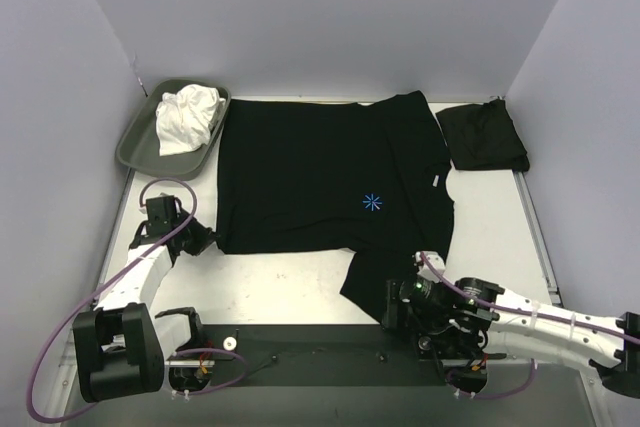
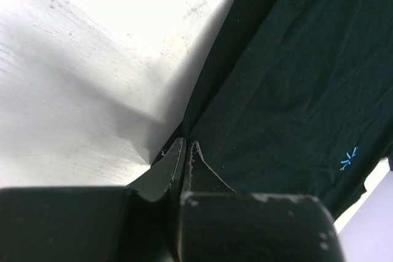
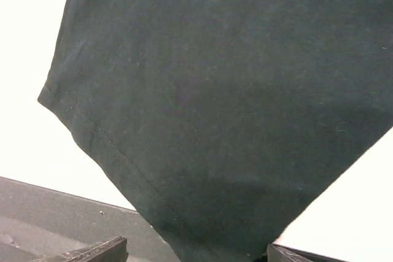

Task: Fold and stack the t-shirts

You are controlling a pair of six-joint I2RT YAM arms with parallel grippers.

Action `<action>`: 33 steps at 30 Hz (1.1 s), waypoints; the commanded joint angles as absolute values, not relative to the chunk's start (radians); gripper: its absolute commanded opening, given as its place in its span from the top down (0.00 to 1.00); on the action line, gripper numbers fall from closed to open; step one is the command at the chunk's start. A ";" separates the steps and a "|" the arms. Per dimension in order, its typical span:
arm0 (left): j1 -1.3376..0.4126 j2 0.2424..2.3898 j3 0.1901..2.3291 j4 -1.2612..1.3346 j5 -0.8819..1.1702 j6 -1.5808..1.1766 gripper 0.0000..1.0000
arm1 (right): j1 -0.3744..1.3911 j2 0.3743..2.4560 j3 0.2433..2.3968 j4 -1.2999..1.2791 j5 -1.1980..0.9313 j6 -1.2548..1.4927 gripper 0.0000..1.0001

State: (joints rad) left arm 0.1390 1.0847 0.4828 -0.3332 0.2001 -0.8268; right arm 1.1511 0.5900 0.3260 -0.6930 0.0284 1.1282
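Note:
A black t-shirt with a small blue mark lies spread flat across the middle of the table. My left gripper sits at its near-left corner with the jaws pressed together on the hem; in the left wrist view the gripper pinches the shirt's edge. The right gripper stands open at the near-right sleeve. In the right wrist view that sleeve lies between my wide-apart fingers, untouched. A second black t-shirt lies folded at the back right.
A shallow grey-green tray at the back left holds a crumpled white cloth. A dark strip runs along the table's near edge between the arm bases. Pale walls close in the left, back and right sides.

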 commanded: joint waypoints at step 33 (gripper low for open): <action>0.141 1.092 0.476 -0.247 0.290 -0.811 1.00 | 1.388 0.877 0.503 -0.830 0.244 1.310 0.12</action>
